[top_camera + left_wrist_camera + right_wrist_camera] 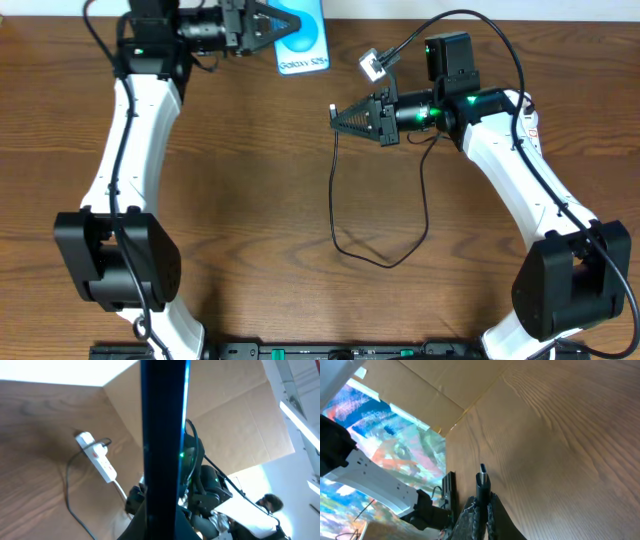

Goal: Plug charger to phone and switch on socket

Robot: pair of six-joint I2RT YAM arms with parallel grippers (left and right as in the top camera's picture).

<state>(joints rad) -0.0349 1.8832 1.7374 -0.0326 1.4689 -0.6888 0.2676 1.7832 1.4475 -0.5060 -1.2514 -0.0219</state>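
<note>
"Wood-grain tabletop, cardboard wall behind. Where's the phone?"

"Clamped in the left gripper, screen up, long axis running away from the robot."

"And the charger?"

"The right gripper pinches its connector, nearer the robot and right of the phone, apart from it. The tip points away from the robot and the cable loops on the tabletop. To the right of the phone, the socket lies flat."

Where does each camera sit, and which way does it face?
Overhead: above the wooden table, facing down; both arms show.
Left wrist: on the left gripper, facing past its slim blue-screened phone toward a white power strip.
Right wrist: on the right gripper, facing along its black connector tip.
Each wrist view shows the other arm.
</note>
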